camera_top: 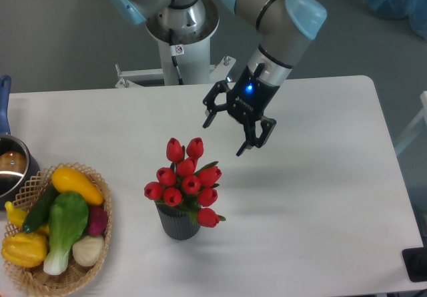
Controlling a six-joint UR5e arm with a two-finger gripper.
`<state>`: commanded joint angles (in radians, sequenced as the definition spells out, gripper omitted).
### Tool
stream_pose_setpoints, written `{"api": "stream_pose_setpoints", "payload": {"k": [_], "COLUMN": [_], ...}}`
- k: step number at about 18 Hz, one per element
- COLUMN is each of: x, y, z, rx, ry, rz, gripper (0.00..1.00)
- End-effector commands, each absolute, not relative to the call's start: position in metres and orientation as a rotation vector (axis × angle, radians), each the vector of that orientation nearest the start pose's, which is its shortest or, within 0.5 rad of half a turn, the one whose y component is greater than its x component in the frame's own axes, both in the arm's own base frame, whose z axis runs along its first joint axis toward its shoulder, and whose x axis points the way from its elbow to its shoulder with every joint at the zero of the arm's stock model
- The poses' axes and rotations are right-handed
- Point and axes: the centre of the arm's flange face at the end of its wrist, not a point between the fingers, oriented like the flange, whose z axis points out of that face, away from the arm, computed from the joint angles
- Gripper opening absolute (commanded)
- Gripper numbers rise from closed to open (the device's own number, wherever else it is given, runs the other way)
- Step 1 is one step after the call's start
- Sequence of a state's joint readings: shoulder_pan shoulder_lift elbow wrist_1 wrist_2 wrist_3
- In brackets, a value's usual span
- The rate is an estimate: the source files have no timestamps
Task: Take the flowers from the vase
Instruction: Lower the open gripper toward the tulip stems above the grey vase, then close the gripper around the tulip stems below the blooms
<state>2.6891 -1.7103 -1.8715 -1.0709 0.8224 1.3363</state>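
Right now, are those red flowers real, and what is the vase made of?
The flowers look fake, maybe painted wood or plastic: every bud is the same smooth, even red with a slight shine. The vase looks like matte dark grey plastic or ceramic, with fine ribs down its side. I cannot tell which from here.
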Motion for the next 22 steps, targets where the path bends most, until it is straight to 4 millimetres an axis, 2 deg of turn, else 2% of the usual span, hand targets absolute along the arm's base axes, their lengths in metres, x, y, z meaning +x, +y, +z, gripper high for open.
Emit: {"api": "stream_pose_setpoints", "payload": {"k": [3, 6, 12, 17, 22], "x": [-0.375, -0.374, -0.378, -0.378, -0.372], "y": [0.420, 0.424, 0.439, 0.450, 0.460], "z": [0.342, 0.347, 0.337, 0.340, 0.333], "rx": [-2.366, -2.316, -2.266, -2.219, -2.204], "ry": [0.304, 0.240, 0.288, 0.312, 0.338], "rz": [-0.249, -0.296, -0.245, -0.248, -0.256], "gripper": [1.00, 1.00, 1.00, 1.00, 1.00]}}
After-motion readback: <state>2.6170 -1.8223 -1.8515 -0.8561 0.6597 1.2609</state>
